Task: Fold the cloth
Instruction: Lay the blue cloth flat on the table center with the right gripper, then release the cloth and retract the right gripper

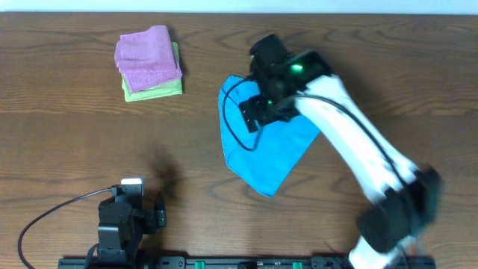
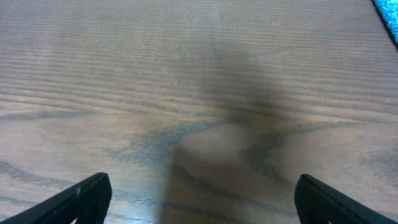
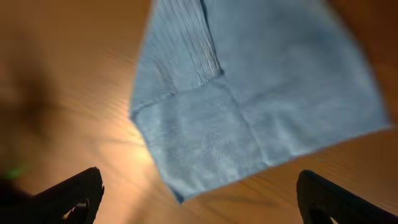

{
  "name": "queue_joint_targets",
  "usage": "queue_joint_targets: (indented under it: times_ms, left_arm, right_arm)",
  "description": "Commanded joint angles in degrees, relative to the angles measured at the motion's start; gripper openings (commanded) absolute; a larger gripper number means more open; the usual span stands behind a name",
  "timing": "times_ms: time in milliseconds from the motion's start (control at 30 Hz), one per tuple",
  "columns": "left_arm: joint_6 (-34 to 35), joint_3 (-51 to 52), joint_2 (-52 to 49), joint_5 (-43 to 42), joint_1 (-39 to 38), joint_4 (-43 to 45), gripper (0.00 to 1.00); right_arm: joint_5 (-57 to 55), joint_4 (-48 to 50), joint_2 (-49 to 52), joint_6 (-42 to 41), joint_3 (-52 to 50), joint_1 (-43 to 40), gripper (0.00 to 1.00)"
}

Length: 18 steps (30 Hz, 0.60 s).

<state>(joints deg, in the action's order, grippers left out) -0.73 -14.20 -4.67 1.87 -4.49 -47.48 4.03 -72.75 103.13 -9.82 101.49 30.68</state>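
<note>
1 blue cloth [image 1: 265, 153] beneath the wide-spread right claw [image 3: 199, 190]

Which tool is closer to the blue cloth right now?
Right. The right tool hangs open over the cloth, at its far end; the left tool is open over bare table, off to the cloth's left.

My right wrist view is blurring, glowing orange; a soft shadow is darkening the desk [image 2: 74, 74] before my left claw [image 2: 202, 198].

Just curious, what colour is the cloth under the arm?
The cloth is plain sky blue, clearest overhead.
</note>
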Motion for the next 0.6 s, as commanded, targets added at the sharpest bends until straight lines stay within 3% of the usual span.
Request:
queue_joint_targets:
  times_ms: [0, 567]
  left_arm:
    - [-0.5, 1.9, 0.3, 0.0, 0.4, -2.2, 0.95]
    - [-0.5, 1.9, 0.3, 3.4, 0.4, 0.3, 0.95]
  right_arm:
    - [-0.8, -1.2, -8.0, 0.5, 0.8, 0.0, 0.99]
    - [-6.3, -7.9, -28.5, -0.9, 0.7, 0.0, 0.99]
